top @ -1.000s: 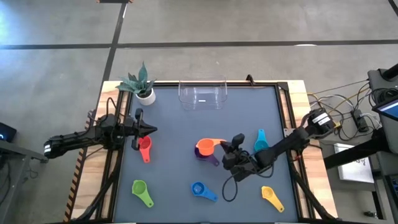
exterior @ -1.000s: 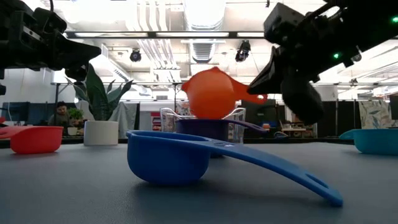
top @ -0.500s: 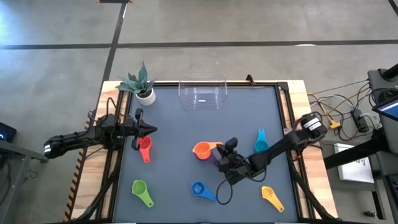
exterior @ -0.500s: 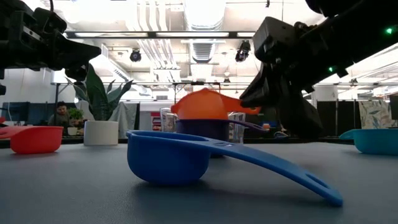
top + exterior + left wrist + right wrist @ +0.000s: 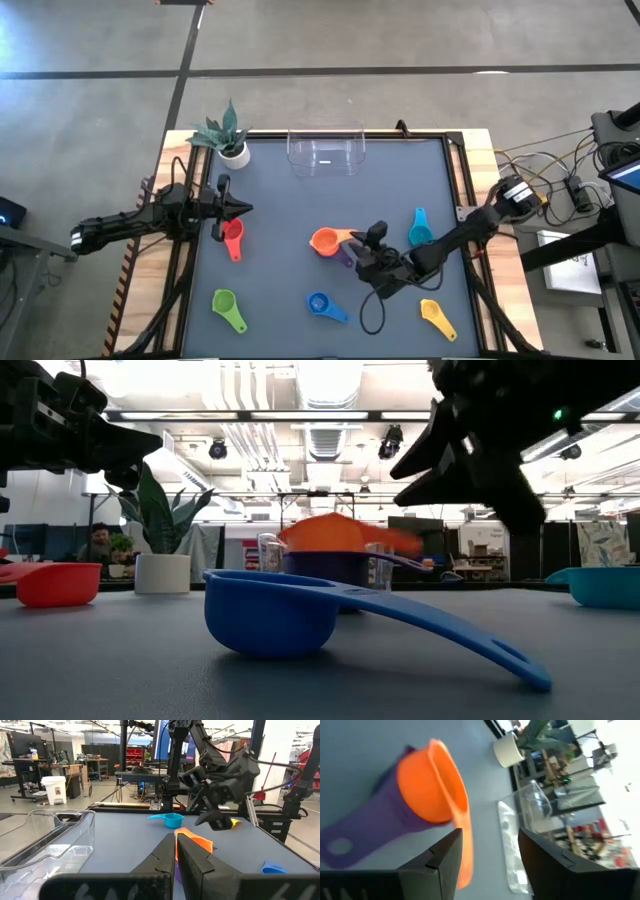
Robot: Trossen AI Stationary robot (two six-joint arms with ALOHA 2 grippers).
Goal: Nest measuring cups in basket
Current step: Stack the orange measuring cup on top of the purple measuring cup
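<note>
The orange cup [image 5: 323, 240] sits with its bowl in the purple cup [image 5: 346, 252] near the table's middle. Its handle [image 5: 465, 855] runs back between my right gripper's fingers. My right gripper [image 5: 372, 243] is open and hangs just above and right of the pair [image 5: 415, 478]. The clear basket [image 5: 326, 150] stands at the far edge. Loose on the mat lie the red cup [image 5: 233, 238], green cup [image 5: 228, 308], blue cup [image 5: 325, 305], yellow cup [image 5: 435, 314] and teal cup [image 5: 419, 228]. My left gripper [image 5: 238, 208] waits shut, level, over the red cup.
A small white pot with a plant [image 5: 228, 140] stands at the far left corner, beside the basket. The mat's raised frame [image 5: 455, 190] borders the work area. Cables [image 5: 372, 310] loop beneath my right arm between the blue and yellow cups.
My right gripper has lowered the orange cup, which was lifted and tilted. It has set the cup's bowl into the purple cup, opened, let go and risen a little. The orange cup now rests on the purple one.
</note>
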